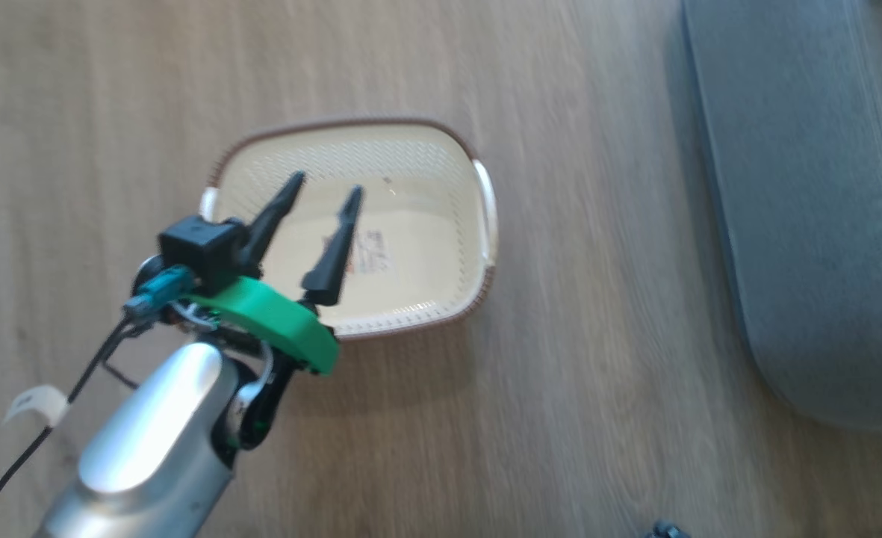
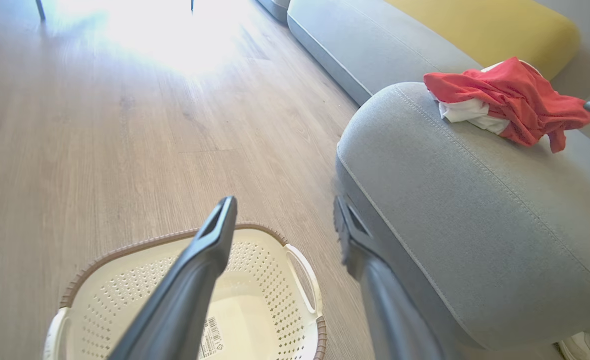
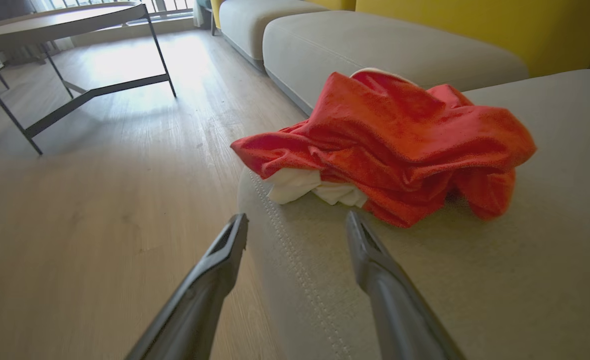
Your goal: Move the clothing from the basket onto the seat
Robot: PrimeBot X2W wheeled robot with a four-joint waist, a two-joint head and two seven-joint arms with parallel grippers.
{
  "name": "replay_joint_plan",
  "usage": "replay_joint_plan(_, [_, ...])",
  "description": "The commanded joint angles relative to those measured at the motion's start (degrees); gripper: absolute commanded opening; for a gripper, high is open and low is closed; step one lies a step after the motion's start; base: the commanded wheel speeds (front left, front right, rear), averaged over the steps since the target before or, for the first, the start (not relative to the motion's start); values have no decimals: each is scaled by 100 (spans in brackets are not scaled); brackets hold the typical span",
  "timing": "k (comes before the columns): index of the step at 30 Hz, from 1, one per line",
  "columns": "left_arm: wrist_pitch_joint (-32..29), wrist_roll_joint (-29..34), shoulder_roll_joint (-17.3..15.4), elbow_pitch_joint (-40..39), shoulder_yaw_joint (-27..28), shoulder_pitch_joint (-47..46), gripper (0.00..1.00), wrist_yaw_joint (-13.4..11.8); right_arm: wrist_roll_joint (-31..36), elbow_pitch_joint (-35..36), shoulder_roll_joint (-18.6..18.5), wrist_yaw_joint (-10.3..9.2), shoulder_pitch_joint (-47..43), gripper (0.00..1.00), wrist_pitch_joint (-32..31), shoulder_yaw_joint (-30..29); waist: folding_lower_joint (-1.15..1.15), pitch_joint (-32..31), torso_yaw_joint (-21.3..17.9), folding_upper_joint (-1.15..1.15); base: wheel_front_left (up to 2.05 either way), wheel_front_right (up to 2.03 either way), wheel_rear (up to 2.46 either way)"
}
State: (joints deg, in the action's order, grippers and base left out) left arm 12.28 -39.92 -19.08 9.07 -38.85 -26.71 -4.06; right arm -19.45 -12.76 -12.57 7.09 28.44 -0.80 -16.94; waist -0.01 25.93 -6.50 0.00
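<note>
I can read no word or number anywhere. The one printed thing is a small white paper label sticker (image 2: 211, 337) on the floor of the cream-white perforated plastic oblong basket with a brown woven-look rim (image 2: 270, 280), at the bottom centre of my left wrist view. It bears a barcode of dark bars and rows of print too small to make out. In my head view, left of centre, the sticker (image 1: 375, 254) is a reddish and dark blur.

I see the clothing (image 3: 389, 150) lying on the seat (image 1: 799, 224), near its corner. Left of the seat, apart from it, the basket (image 1: 426, 161) stands on the floor (image 1: 597, 373) under my left gripper (image 1: 325, 185); my right gripper (image 3: 295, 219) hangs over the seat's edge.
</note>
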Motion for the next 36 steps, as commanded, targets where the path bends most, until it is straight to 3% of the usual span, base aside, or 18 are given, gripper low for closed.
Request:
replay_joint_plan(1, [98, -59, -122, -52, 300, 38, 100, -30, 156, 311, 27, 40, -186, 100, 91, 268, 1, -411, 376, 0, 0, 0, 0])
replay_joint_plan(4, [184, -183, -167, 222, 551, 184, 100, -39, 310, 530, 296, 40, -534, 100, 265, 658, 1, -727, 695, 0, 0, 0, 0])
replay_joint_plan(19, [270, -127, -110, 972, 1161, 714, 100, 135, 848, 529, 623, 40, -1538, 100, 868, 1200, 1, -1643, 1337, 0, 0, 0, 0])
replay_joint_plan(27, [271, 70, 10, 1045, 1343, 904, 100, 237, 1236, 235, 836, 40, -2038, 100, 1233, 1352, 1, -1962, 1344, 0, 0, 0, 0])
replay_joint_plan(36, [272, 193, 62, 1117, 1413, 995, 100, 295, 1237, -112, 959, 40, -2171, 100, 1412, 1689, 1, -2144, 1006, 0, 0, 0, 0])
